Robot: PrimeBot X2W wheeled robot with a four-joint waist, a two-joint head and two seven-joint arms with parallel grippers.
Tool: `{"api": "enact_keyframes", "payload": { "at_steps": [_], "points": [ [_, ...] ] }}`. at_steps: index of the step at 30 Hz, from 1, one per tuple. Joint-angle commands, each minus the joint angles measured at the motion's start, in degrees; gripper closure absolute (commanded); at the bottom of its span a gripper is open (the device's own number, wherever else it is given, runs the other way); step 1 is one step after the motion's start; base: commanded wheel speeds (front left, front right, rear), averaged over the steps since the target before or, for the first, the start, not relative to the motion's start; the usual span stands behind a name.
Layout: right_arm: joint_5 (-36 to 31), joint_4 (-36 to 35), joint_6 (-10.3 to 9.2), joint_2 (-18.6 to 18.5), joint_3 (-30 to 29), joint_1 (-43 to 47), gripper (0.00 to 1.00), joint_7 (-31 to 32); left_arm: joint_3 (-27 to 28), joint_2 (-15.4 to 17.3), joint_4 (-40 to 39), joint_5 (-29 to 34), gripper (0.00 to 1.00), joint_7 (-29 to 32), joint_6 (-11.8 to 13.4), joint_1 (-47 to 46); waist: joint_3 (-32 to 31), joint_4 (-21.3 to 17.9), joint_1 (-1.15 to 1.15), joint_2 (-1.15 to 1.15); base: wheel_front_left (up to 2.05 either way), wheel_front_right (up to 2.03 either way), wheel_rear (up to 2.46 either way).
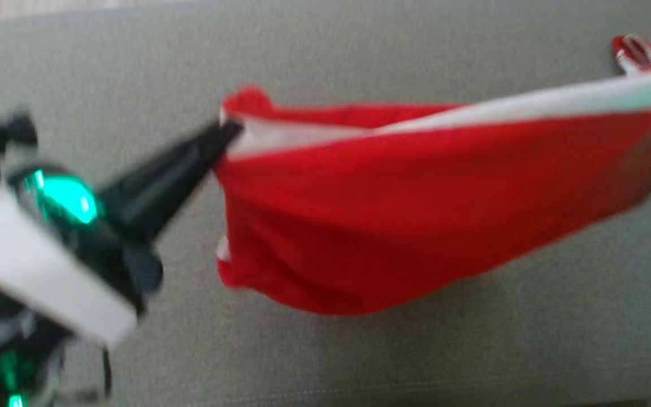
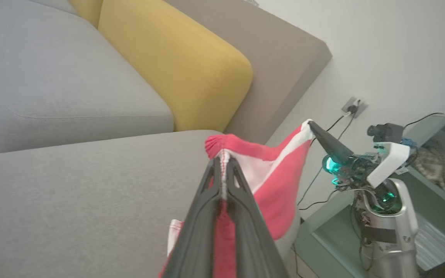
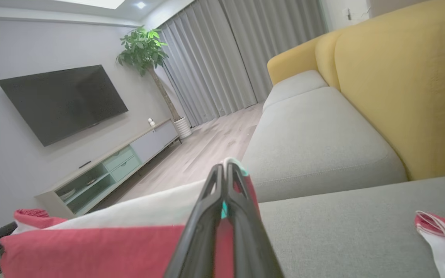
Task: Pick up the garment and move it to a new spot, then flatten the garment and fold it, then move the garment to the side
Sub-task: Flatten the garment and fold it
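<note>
A red garment (image 1: 416,215) with a white band hangs stretched between my two grippers above the grey sofa seat (image 1: 359,56). My left gripper (image 1: 225,134) is shut on its left corner, and the left wrist view shows the fingers pinching a bunched red and white edge (image 2: 222,160). My right gripper (image 3: 224,172) is shut on the opposite end of the garment (image 3: 91,247). The left wrist view also shows the right gripper (image 2: 310,124) holding the far corner. The middle of the garment (image 2: 280,185) sags below the held edge. A separate red and white garment lies at the far right.
Yellow back cushions (image 2: 176,61) line the sofa's rear. Beyond the sofa's end are a wall socket with cables (image 2: 352,106) and a pale green cabinet (image 2: 323,239). Across the wooden floor stand a low TV cabinet (image 3: 102,170), a wall TV (image 3: 64,100) and a potted plant (image 3: 145,46).
</note>
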Motion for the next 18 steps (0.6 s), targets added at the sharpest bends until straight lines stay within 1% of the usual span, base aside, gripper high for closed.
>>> {"api": "enact_keyframes", "payload": {
  "at_steps": [1, 4, 6, 9, 11, 13, 16, 18],
  "points": [
    [-1.0, -0.8, -0.04, -0.2, 1.9, -5.4, 1.00, 0.9, 2.3, 2.2, 0.2, 1.1, 1.00, 0.9, -0.1, -5.1, 2.4, 0.5, 0.00, 0.00, 0.00, 0.00, 0.00],
    [-4.4, 4.8, -0.04, 0.2, 3.6, -13.9, 1.00, 2.2, 1.4, 3.1, 7.1, 3.0, 1.00, 1.9, -0.8, -14.1, 5.4, 1.2, 0.00, 0.00, 0.00, 0.00, 0.00],
    [-8.0, 9.5, -0.04, 0.5, 5.4, -20.5, 1.00, 2.7, 0.3, 2.5, 13.1, 4.3, 1.00, 1.9, -0.9, -21.2, 7.6, 1.9, 0.00, 0.00, 0.00, 0.00, 0.00],
    [-13.1, 17.9, -0.04, 1.3, 6.6, -32.0, 1.00, 2.0, -1.5, 1.3, 23.3, 8.3, 1.00, 0.0, -1.7, -32.7, 11.2, 3.1, 0.00, 0.00, 0.00, 0.00, 0.00],
    [-16.5, 24.2, -0.04, 1.6, 6.8, -39.7, 1.00, 0.0, -2.3, -0.5, 31.0, 10.8, 1.00, -2.8, -2.1, -39.9, 12.8, 3.7, 0.00, 0.00, 0.00, 0.00, 0.00],
    [-18.9, 30.3, -0.04, 1.9, 6.6, -46.8, 1.00, -3.4, -3.1, -2.0, 38.1, 13.9, 1.00, -6.7, -2.8, -46.2, 13.9, 4.0, 0.00, 0.00, 0.00, 0.00, 0.00],
    [-20.9, 38.2, -0.04, 2.0, 6.2, -57.3, 1.00, -9.4, -3.4, -3.9, 46.9, 18.0, 1.00, -13.6, -3.6, -55.6, 17.0, 4.3, 0.00, 0.00, 0.00, 0.00, 0.00],
    [-20.8, 43.3, -0.04, 2.0, 6.3, -62.9, 1.00, -13.9, -3.6, -5.1, 52.1, 20.2, 1.00, -19.2, -4.8, -60.5, 18.7, 4.4, 0.00, 0.00, 0.00, 0.00, 0.00]
  ]
}}
